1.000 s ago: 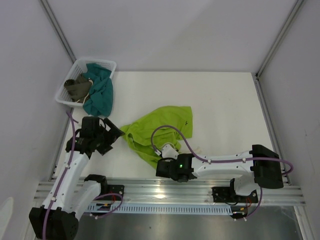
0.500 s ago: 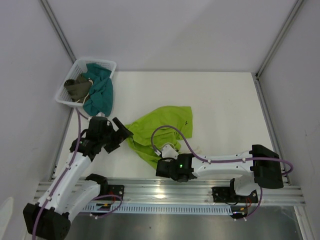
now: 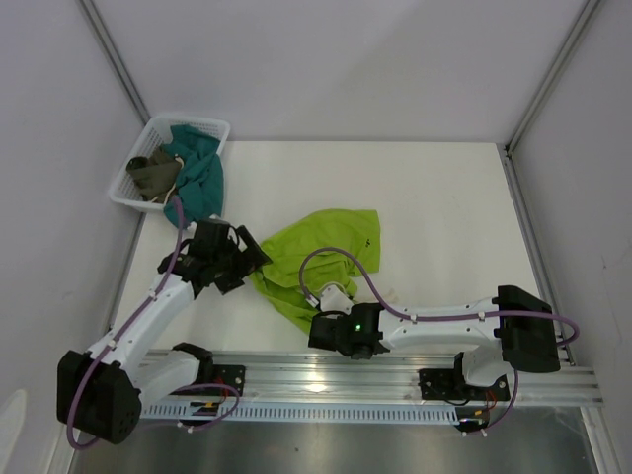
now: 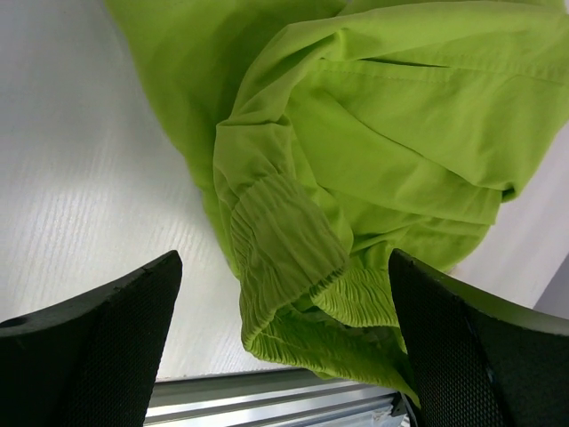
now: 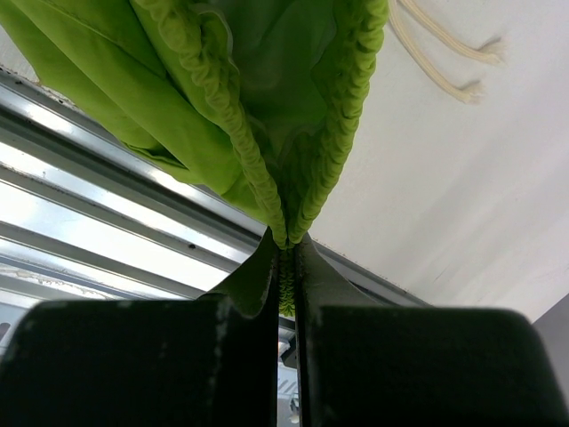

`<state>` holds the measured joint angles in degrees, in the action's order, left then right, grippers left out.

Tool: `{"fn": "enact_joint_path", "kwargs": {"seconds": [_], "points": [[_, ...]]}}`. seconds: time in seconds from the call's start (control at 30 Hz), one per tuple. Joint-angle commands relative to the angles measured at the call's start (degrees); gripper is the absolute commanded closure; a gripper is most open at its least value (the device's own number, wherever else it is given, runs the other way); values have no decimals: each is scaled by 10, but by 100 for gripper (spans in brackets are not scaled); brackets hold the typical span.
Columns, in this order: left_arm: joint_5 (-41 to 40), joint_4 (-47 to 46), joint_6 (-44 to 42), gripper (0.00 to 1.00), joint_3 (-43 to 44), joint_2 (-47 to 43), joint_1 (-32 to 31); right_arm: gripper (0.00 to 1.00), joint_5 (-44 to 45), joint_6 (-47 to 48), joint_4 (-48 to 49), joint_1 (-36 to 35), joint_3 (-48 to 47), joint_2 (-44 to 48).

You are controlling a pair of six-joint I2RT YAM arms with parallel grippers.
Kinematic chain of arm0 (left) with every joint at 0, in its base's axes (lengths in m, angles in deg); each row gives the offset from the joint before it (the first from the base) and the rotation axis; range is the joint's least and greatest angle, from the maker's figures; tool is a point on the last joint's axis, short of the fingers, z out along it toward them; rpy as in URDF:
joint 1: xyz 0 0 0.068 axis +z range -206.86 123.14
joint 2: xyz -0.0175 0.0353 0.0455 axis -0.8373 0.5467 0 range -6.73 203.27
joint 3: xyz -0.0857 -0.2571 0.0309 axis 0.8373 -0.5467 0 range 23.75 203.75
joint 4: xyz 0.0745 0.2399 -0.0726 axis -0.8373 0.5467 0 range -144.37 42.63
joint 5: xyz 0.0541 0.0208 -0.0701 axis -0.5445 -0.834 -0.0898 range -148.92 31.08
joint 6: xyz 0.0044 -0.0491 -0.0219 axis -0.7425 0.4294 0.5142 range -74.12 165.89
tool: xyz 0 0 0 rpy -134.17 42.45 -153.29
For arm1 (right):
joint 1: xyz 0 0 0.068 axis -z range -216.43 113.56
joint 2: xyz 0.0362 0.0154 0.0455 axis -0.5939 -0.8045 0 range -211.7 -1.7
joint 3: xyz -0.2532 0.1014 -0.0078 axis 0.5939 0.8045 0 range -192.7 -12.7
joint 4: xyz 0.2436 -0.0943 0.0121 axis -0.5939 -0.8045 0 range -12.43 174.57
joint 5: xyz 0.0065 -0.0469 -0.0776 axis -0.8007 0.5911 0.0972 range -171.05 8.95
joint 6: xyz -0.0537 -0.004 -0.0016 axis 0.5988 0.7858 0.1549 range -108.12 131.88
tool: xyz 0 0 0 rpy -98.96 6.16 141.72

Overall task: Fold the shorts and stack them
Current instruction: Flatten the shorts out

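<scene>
The lime-green shorts (image 3: 316,252) lie crumpled on the white table, toward its near edge. My right gripper (image 5: 286,258) is shut on the gathered elastic waistband (image 5: 293,191) of the shorts, with a strip of green pinched between its jaws. From above, the right gripper (image 3: 328,298) sits at the near end of the shorts. My left gripper (image 3: 253,259) is open at the left edge of the shorts, its wide black fingers (image 4: 98,347) on either side of a waistband fold (image 4: 284,267). The white drawstring (image 5: 436,58) trails on the table.
A white basket (image 3: 133,193) at the back left holds a teal garment (image 3: 197,178) draped over its rim and an olive-brown garment (image 3: 153,173). A metal rail (image 3: 395,370) runs along the table's near edge. Grey walls enclose the table on three sides.
My left arm has moved right and away from me, bringing its open gripper up to the left edge of the shorts. The right arm and the shorts have not moved.
</scene>
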<state>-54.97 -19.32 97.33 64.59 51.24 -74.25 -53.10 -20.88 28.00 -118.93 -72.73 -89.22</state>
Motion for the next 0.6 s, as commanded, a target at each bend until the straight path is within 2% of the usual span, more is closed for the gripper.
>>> {"fn": "enact_joint_path", "kwargs": {"seconds": [0.0, 0.1, 0.2, 0.27, 0.33, 0.4, 0.57], "points": [[-25, -3, -19, 1, 42, 29, -8, 100, 4, -4, 10, 3, -1, 14], [-37, 7, -21, 1, 49, 48, -14, 100, 4, -4, 11, 3, 0, 14], [-37, -2, -22, 11, 48, 52, -16, 100, 4, -5, 12, 4, 0, 15], [-34, -4, -22, 29, 53, 59, -16, 100, 5, -5, 11, 5, 0, 16], [-32, -3, -21, 42, 59, 69, -18, 100, 5, -5, 12, 6, 2, 17], [-32, 1, -20, 42, 65, 74, -20, 100, 4, -4, 14, 8, 4, 17], [-33, 1, -15, 63, 64, 73, -31, 100, 4, -3, 15, 12, 5, 19]]}}
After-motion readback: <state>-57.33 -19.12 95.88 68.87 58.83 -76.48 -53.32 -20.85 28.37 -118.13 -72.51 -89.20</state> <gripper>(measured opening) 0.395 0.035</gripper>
